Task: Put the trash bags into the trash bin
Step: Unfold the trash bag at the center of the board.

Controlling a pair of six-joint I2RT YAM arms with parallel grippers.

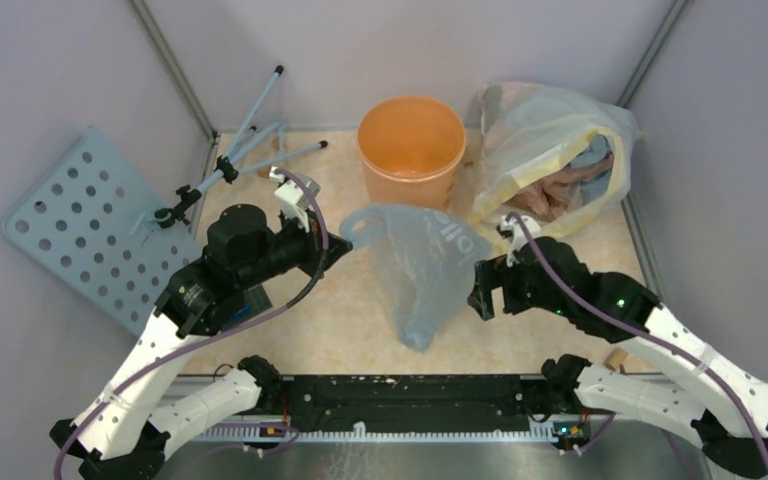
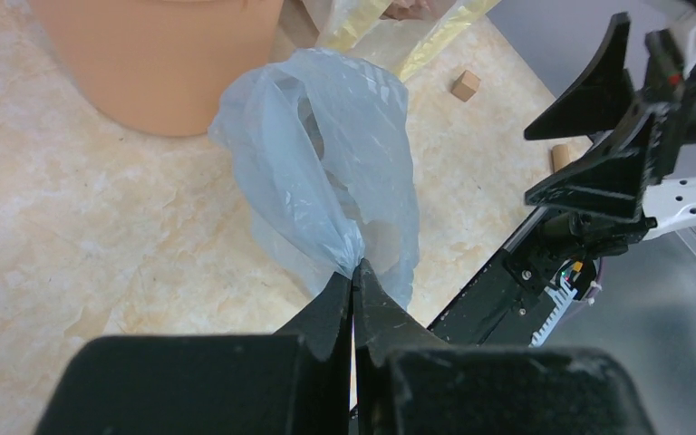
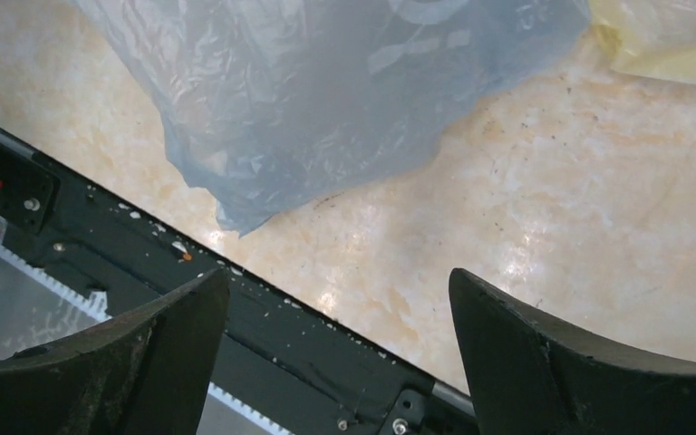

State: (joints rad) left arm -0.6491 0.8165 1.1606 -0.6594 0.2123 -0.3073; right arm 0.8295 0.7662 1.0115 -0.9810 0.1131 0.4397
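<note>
Surface: beige marbled tabletop (image 1: 340, 330) walled in pale grey, the arms' bases along its near edge.
Right gripper: right gripper (image 3: 338, 276) has its jaws spread wide and holds nothing; it sits just right of the bag's near half, and its wrist view looks under the plastic.
Trash bag: one trash bag (image 1: 420, 265), thin grey-blue film with pale lettering, hangs from the left gripper, above the table between the two grippers. Its long axis runs near to far, with the narrow tail toward the bases and the wide mouth toward the bin. Whether the tail touches the table I cannot tell.
Left gripper: left gripper (image 2: 353, 272) has its jaws closed tight on a gathered pinch of the bag's left edge.
Relation that matters: the trash bin (image 1: 410, 187) stands beyond the bag, far and a little right of the left gripper; the bag's mouth ends just short of its near wall. Judging by this, the right arm, still open, is the one to take the bag next.
Bin contents: only orange interior shows; no bag is inside yet.
Far right: a clear yellow-edged bag (image 1: 520, 150) slumps beside the bin, with pinkish and grey cloth-like stuff inside.
</note>
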